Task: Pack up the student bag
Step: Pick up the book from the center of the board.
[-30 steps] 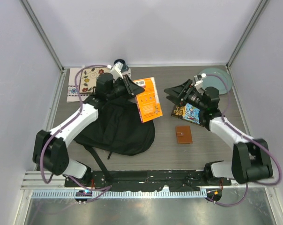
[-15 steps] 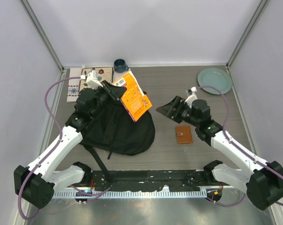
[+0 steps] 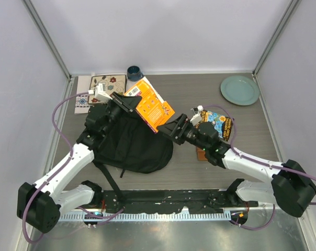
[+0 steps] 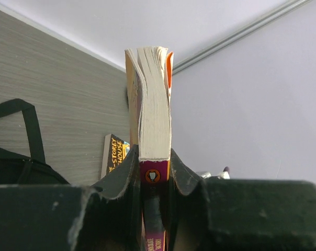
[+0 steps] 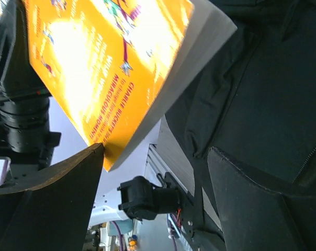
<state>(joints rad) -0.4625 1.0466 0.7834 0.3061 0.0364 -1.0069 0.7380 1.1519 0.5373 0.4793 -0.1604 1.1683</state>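
Observation:
The student bag (image 3: 132,144), a large black backpack, lies left of centre on the table. My left gripper (image 3: 127,102) is shut on an orange paperback book (image 3: 151,106) and holds it tilted above the bag's upper right edge. In the left wrist view the book (image 4: 154,99) stands edge-on between the jaws of the left gripper (image 4: 154,175). My right gripper (image 3: 172,127) is open and empty at the bag's right edge, just under the book. In the right wrist view the open right gripper (image 5: 155,183) has the book (image 5: 103,57) upper left and the bag's fabric (image 5: 268,89) on the right.
A colourful book (image 3: 219,123) lies behind the right arm; it also shows in the left wrist view (image 4: 114,153). A brown wallet (image 3: 201,153) is partly hidden under the arm. A green plate (image 3: 240,89), a dark mug (image 3: 134,72) and a patterned notebook (image 3: 99,88) lie at the back.
My right gripper has swung left from the colourful book to the bag's right edge. My left gripper lifted the orange book and now holds it over the bag.

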